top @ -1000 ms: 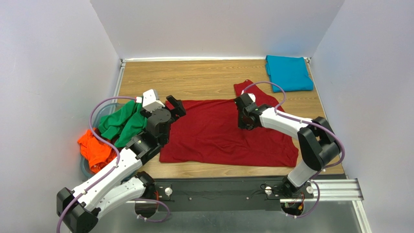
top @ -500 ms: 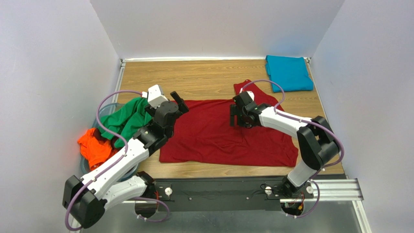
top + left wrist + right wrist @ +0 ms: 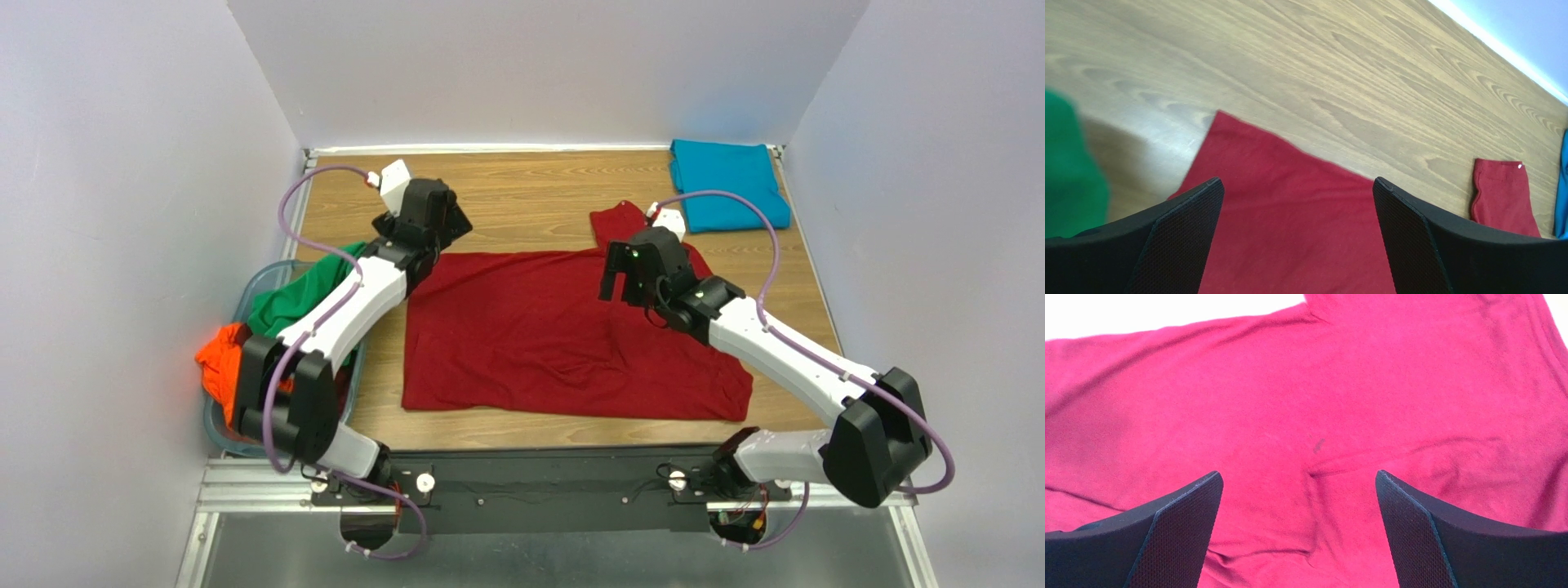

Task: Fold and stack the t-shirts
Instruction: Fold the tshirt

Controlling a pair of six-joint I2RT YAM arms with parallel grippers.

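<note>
I saw the table (image 3: 515, 196) with the dark red t-shirt (image 3: 540, 343) spread flat mid-table. The teal-blue t-shirt (image 3: 730, 184) lay folded far right, and the green t-shirt (image 3: 301, 300) and orange t-shirt (image 3: 221, 368) were heaped left. The left gripper (image 3: 1296, 202) hovered over the red shirt's far-left corner and the right gripper (image 3: 1298, 490) over its middle, both spread wide and empty.

Bright, even light from above, shadows soft on the table (image 3: 528, 196). Right wrist view blows out white along its top edge; left wrist view blurs the green shirt (image 3: 1069, 177).

A wooden table (image 3: 528, 196) with a translucent bin (image 3: 218, 435) at its left edge.
</note>
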